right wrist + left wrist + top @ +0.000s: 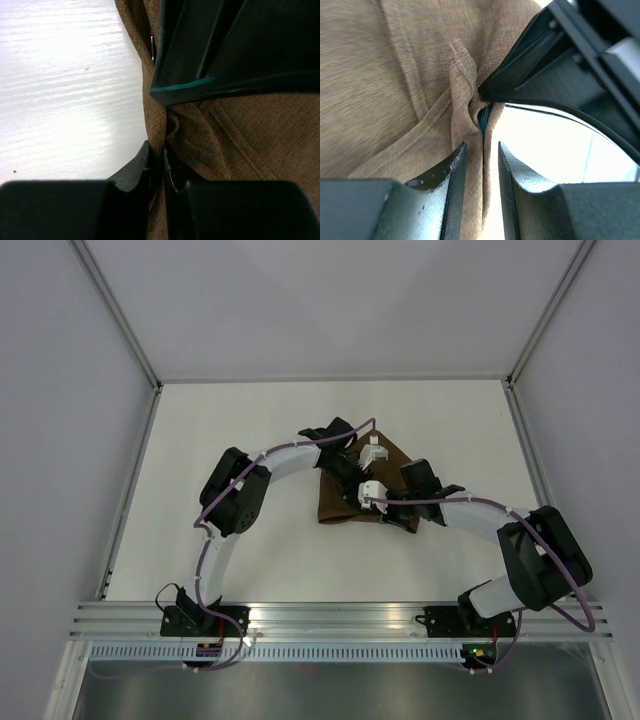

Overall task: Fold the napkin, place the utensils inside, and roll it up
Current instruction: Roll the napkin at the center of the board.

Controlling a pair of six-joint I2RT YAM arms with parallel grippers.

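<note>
The brown napkin lies bunched mid-table under both grippers. My left gripper stands over its near edge. In the left wrist view its jaws stand narrowly apart around a raised fold of the napkin; the cloth touches the left finger, with a lit gap to the right one. A teal sliver of the right gripper's finger peeks from inside the fold. My right gripper faces the left one tip to tip. In the right wrist view it is shut on the napkin's edge fold.
White tabletop surrounds the napkin, with grey walls left, right and behind. An aluminium rail carries both arm bases at the near edge. Each wrist view shows the other gripper's black body close ahead.
</note>
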